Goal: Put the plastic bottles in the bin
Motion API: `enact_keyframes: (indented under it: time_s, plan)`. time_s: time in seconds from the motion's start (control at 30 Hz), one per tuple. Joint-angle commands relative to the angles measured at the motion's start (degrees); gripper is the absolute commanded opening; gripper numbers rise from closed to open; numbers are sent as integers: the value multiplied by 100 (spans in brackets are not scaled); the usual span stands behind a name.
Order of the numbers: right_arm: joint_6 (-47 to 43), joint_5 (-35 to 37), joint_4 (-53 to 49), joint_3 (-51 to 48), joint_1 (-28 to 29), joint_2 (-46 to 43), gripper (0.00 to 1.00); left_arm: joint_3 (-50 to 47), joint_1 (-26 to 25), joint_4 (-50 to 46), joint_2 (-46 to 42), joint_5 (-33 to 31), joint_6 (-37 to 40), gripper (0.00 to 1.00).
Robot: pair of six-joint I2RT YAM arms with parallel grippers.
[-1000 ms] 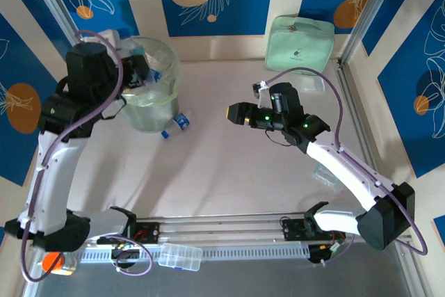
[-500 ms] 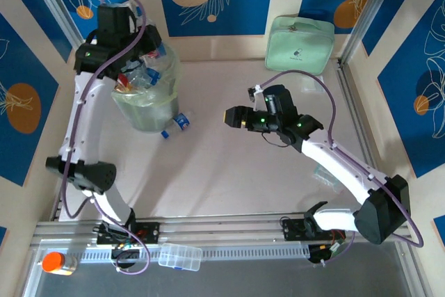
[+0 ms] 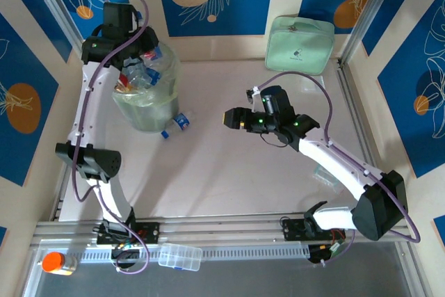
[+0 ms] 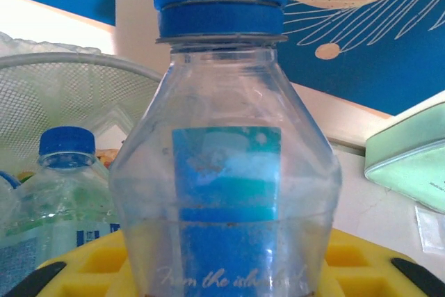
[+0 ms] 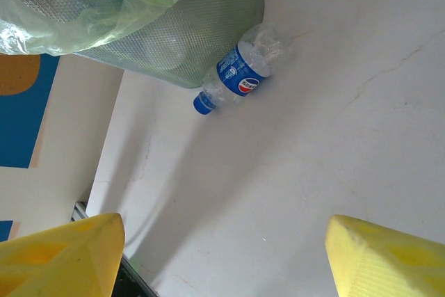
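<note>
1. Clenching left gripper on a clear blue-capped bottle, hanging it over the bin at the far rim.
2. Piling up inside the bin: other bottles, one with a blue cap sitting just beside the held one.
3. Lying on the table just beside the bin's base: blue-labelled bottle, cap on.
4. Hanging released and empty, jaws spread: right gripper, well apart from the bin, pointing toward it.
</note>
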Motion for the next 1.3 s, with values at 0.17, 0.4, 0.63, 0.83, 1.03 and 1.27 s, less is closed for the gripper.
enact_keyframes:
  time_s: [0.17, 0.4, 0.63, 0.83, 1.03, 1.27]
  plan:
    - [-73, 2, 117, -108, 54, -12, 76, 71, 43, -516, 309, 6, -489, 41]
    - [-117, 53, 91, -114, 53, -11, 76, 29, 61, -759, 452, -167, -572, 56]
    - [-143, 55, 82, -114, 54, -30, 76, 115, 62, -670, 216, -360, -530, 74]
    - [-108, 17, 135, -130, 56, -8, 76, 297, 60, -646, 27, -514, -354, 73]
    - [-101, 2, 151, -143, 54, -19, 76, 265, -32, -656, -156, -937, -19, 66]
    - [-82, -42, 152, -143, 53, 29, 76, 379, -65, -555, 221, -975, 317, 66]
